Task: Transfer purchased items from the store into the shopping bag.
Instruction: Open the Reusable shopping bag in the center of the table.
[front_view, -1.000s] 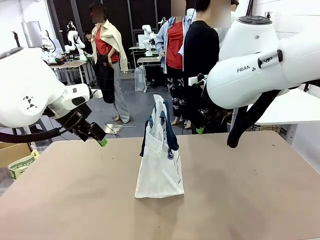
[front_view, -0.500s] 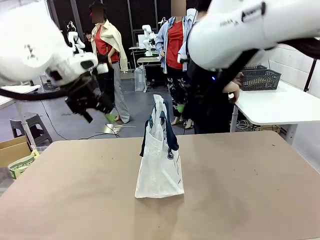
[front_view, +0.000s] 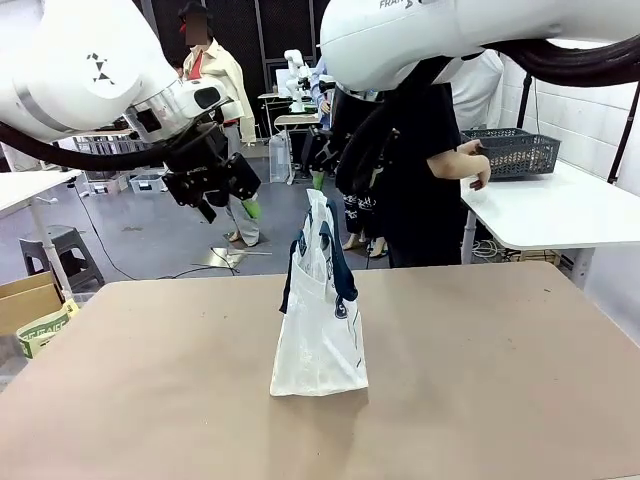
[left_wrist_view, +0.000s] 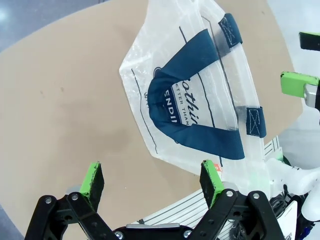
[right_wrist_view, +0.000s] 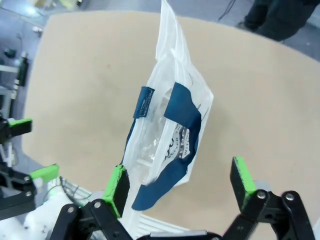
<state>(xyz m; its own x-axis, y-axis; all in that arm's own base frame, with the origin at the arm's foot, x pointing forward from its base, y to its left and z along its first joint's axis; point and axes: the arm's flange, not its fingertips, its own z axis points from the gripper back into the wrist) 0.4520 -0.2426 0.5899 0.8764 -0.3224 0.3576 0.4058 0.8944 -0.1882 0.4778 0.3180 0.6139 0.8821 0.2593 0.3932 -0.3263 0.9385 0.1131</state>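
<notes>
Upright near the middle of the brown table (front_view: 500, 380): the shopping bag (front_view: 320, 330), whitish and translucent, with navy handles (front_view: 342, 270) draped over its sides; long axis vertical, mouth at the top and pressed rather narrow; contents not possible to tell. Above it, both pincers, looking down on it. Right gripper (right_wrist_view: 180, 184) spread wide and empty, close over the bag's upper tip, so probably the nearer one; left gripper (left_wrist_view: 151, 179) likewise spread wide, holding nothing, off to the bag's left. Farther out, at a white side table (front_view: 560, 215), a person's hand (front_view: 473, 165) beside a dark mesh basket (front_view: 515, 152). For any coming move, probably straight down toward the mouth; some risk of tipping so light a bag.
</notes>
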